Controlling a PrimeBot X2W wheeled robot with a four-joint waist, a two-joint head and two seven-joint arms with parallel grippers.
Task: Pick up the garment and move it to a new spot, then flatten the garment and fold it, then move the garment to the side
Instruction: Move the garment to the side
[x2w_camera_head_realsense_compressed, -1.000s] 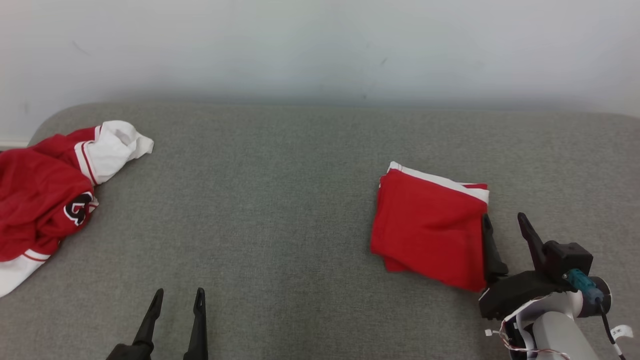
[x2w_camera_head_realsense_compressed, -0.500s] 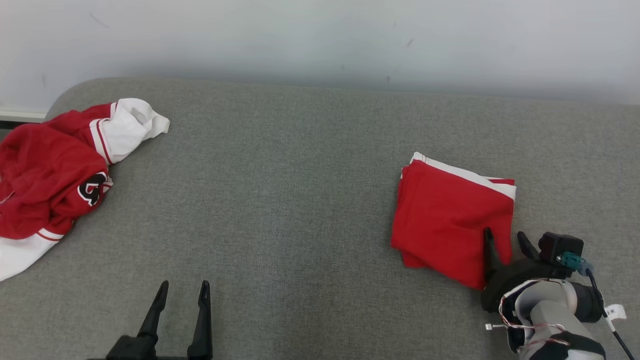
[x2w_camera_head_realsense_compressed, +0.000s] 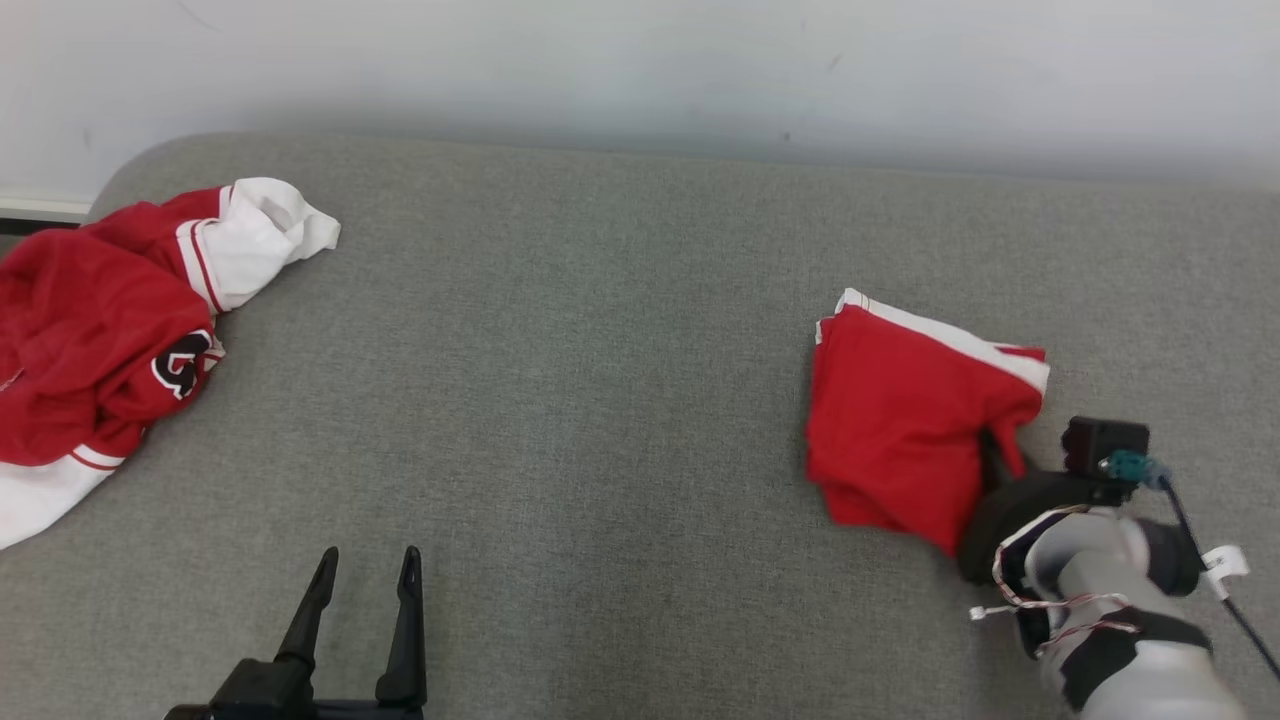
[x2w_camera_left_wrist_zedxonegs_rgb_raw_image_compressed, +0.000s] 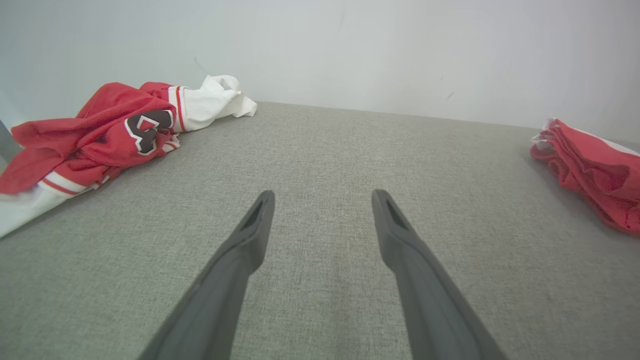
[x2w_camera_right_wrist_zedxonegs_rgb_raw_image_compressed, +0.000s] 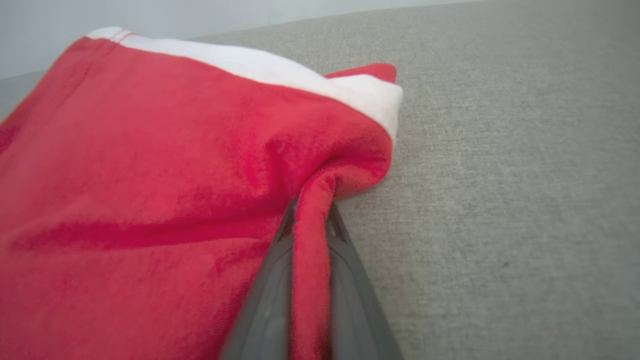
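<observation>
Right gripper (x2w_camera_head_realsense_compressed: 997, 450) clamped on the folded garment (x2w_camera_head_realsense_compressed: 900, 420) at its right edge. Left gripper (x2w_camera_head_realsense_compressed: 369, 555), fingers apart, well left of the garment.

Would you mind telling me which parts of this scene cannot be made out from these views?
- Right gripper fingertips: head view, buried under the folded garment where it is pinched.
- Layers gripped: right wrist view, cloth covers them.
- Crumpled jersey: head view's left edge cuts it off; emblem partly hidden by folds.
- Folded garment's far side: left wrist view, right edge cuts it.
</observation>
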